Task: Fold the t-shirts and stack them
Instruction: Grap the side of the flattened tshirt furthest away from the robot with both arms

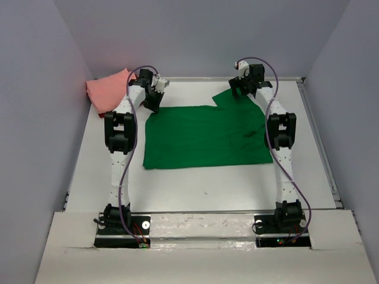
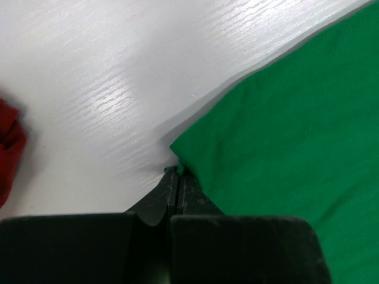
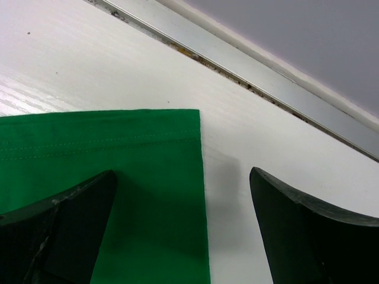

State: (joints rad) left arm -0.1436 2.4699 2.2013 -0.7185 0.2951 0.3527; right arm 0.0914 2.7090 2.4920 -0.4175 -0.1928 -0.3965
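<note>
My left gripper (image 2: pixel 177 174) is closed, clamped on the far left corner of the green t-shirt (image 1: pixel 207 136), which lies spread flat at the middle of the table (image 1: pixel 195 189). My right gripper (image 3: pixel 182 174) stands wide apart, straddling the shirt's sleeve edge. The salmon pink t-shirt (image 1: pixel 109 92) lies folded at the table's far left corner, the dark red t-shirt (image 2: pixel 9 148) under it.

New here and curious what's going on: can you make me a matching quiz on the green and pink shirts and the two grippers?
1 green t-shirt
2 pink t-shirt
3 left gripper
4 right gripper

A open wide
B spread flat in the middle
C folded, far left
D shut on a corner of the green cloth

Pairs: 1-B, 2-C, 3-D, 4-A
</note>
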